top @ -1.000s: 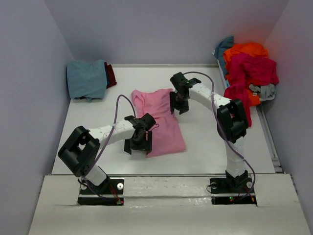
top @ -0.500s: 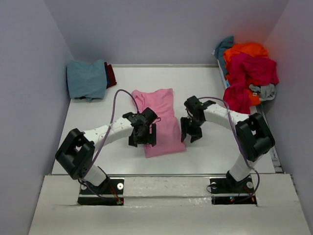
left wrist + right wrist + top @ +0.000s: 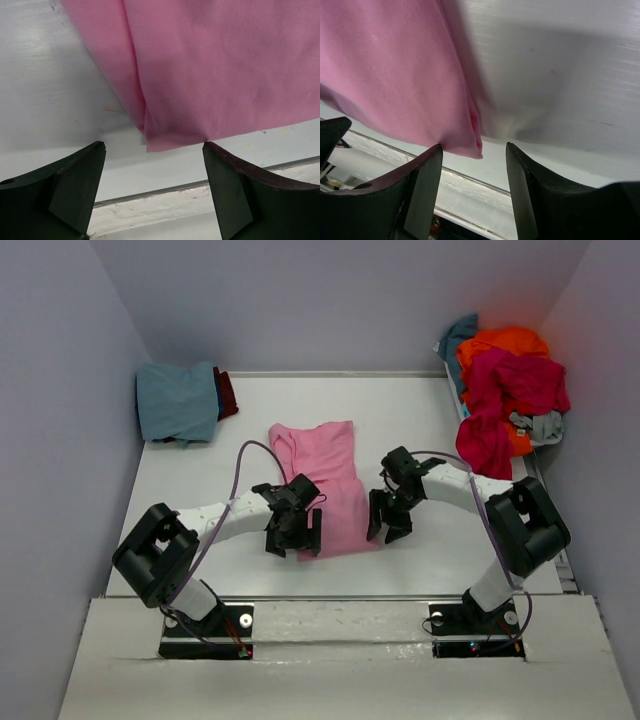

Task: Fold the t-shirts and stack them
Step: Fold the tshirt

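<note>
One blue shirt (image 3: 178,402) lies folded at the far left of the desk (image 3: 400,410), a heap (image 3: 510,380) waits far right, and my left tool (image 3: 293,530) and right tool (image 3: 390,518) hang released, empty, over the near corners of the half-folded pink shirt (image 3: 325,470) in the middle.

Pink t-shirt (image 3: 322,475) lies folded lengthwise, centre; teal-blue one (image 3: 178,402) folded far-left; others (image 3: 505,385) heaped right.

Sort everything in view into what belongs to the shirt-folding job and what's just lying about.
Job:
pink t-shirt, flat mid-table
folded teal-blue t-shirt, far left, dark red cloth peeking beside it
heaped t-shirts, far right
left gripper and right gripper, both open at the pink t-shirt's near corners

Not the job:
table
purple cables on the arms
</note>
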Controlling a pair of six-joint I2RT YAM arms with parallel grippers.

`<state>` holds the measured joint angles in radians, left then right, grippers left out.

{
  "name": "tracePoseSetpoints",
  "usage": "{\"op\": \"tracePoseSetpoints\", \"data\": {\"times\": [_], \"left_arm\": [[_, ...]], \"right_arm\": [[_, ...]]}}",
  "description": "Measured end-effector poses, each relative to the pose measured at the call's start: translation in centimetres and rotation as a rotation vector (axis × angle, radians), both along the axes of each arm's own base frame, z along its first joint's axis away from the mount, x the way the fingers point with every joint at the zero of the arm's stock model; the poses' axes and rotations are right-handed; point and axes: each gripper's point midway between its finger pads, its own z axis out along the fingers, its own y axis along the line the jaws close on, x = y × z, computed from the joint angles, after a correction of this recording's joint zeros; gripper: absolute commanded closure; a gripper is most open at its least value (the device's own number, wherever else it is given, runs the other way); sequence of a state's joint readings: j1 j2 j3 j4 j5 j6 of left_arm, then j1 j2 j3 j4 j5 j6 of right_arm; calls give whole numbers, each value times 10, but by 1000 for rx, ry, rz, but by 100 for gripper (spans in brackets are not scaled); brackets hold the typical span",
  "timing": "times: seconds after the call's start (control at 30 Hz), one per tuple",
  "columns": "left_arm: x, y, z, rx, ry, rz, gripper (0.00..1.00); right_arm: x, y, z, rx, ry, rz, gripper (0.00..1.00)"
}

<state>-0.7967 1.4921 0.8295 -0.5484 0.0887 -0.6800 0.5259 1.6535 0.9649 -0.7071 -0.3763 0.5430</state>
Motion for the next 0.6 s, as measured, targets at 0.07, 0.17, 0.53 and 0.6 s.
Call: {"op": "tracePoseSetpoints", "data": {"times": [0.07,0.17,0.53,0.6], "left_arm": [[1,-3,1,-15,-2,-2,10],[3,-9,2,-40,-8,-5,10],[1,-14,-3,-60,15,-16,11],[-1,-15,-3,-66,21,-17,12]], "right_arm": [[2,3,1,15,-5,1,41],[2,5,2,26,-6,0,41],[1,17,-6,84,39,11,42],[1,19,-5,95,44,12,43]]}}
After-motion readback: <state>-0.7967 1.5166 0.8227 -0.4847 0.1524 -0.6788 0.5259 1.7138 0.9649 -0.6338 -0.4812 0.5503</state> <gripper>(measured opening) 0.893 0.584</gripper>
